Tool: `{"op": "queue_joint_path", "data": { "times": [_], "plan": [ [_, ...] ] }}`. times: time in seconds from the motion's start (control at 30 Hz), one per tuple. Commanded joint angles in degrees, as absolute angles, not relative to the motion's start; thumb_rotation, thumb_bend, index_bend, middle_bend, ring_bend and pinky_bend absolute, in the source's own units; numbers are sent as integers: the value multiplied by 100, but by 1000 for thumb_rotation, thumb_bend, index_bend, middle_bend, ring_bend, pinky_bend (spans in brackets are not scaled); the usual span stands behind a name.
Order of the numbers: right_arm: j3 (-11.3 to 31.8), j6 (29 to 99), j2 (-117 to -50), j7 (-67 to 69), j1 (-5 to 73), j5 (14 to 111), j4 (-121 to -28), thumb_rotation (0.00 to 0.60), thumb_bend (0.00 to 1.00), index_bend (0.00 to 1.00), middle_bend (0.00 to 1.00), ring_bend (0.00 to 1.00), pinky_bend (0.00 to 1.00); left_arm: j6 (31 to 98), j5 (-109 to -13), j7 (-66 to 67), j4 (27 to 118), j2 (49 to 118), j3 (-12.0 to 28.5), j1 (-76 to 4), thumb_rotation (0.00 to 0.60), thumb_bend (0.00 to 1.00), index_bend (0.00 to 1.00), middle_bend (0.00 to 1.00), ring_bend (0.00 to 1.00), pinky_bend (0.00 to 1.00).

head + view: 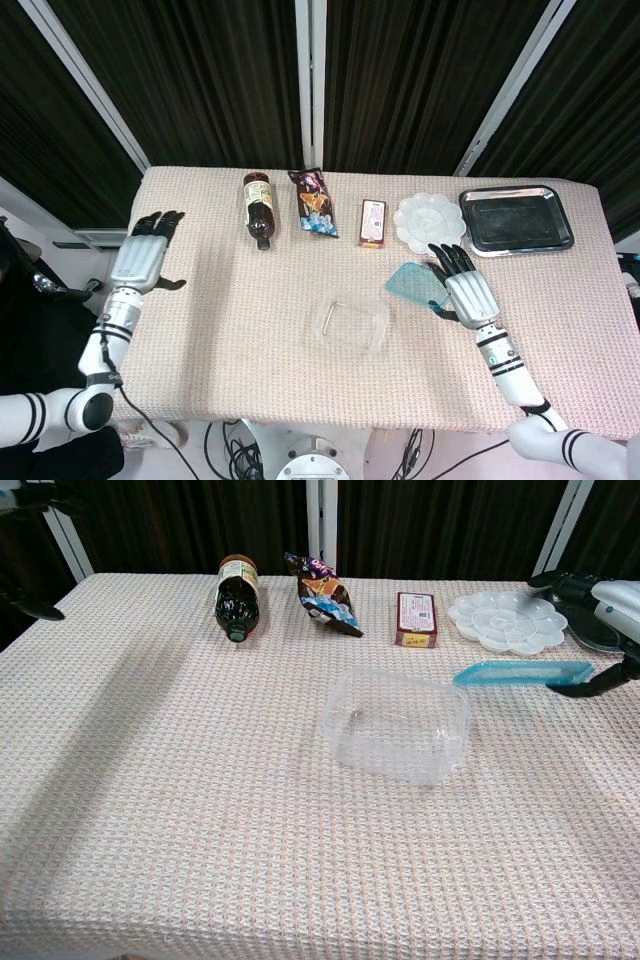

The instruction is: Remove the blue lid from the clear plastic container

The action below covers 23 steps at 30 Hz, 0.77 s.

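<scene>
The clear plastic container (353, 322) (397, 725) stands uncovered near the table's middle. To its right, my right hand (466, 293) (598, 630) has opened and is letting go of the blue lid (412, 283) (520, 672) at its right end. The lid lies nearly level, low over the table and apart from the container. The thumb sits under the lid, with the fingers above it. My left hand (145, 258) is at the table's left edge, far from the container, holding nothing with its fingers apart. In the chest view only the left hand's thumb, fingers and a bit of its back show.
Along the far side lie a brown bottle (258, 207), a snack bag (314, 203), a small red box (373, 221), a white palette dish (430, 222) and a metal tray (515, 219). The dish and tray are just behind my right hand.
</scene>
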<state>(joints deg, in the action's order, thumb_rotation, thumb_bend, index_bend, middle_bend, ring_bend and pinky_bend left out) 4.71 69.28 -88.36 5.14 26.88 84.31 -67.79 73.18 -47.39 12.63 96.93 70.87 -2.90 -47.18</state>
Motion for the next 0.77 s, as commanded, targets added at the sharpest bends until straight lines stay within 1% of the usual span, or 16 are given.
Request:
{"op": "queue_joint_path", "data": {
  "times": [0.03,0.13,0.2,0.3,0.33,0.43,0.6,0.77],
  "plan": [
    [268,6682,-8051,457,2452,8256,-7592,600,26,0,0,0,0,7769,-5266,869,9566,6859,-465,-4107,600,46,3,41,0,73],
    [104,6754,-7495,480,2293,8354,-7992,600,26,0,0,0,0,8001,-5445,635,9556,6712,-484,-3711,600,46,7,49,0,71],
    [120,7097,-7238,543,2086,8358,-8174,600,26,0,12,0,0,8233,-5634,518,9466,6654,-522,-3419,600,46,16,60,0,72],
    [173,7665,-6905,763,1709,8290,-8458,600,30,0,100,0,43,8492,-5980,470,9362,6548,-667,-3041,600,46,39,67,0,71],
    [187,7862,-6771,835,1564,8259,-8560,600,47,3,131,0,66,8586,-6106,476,9349,6495,-725,-2899,600,46,43,68,0,68],
    [178,8316,-6475,891,1205,8213,-8777,600,94,33,160,0,71,8864,-6395,460,9402,6393,-832,-2533,600,46,43,68,0,61],
    [34,8787,-6150,1140,712,8276,-9061,600,99,37,142,0,60,9340,-6878,309,9680,6285,-968,-1942,600,46,44,68,0,55],
    [-61,9066,-6048,1170,392,8384,-9156,600,104,37,131,0,28,9620,-7295,244,9928,6253,-1103,-1423,600,45,44,69,0,54]
  ]
}}
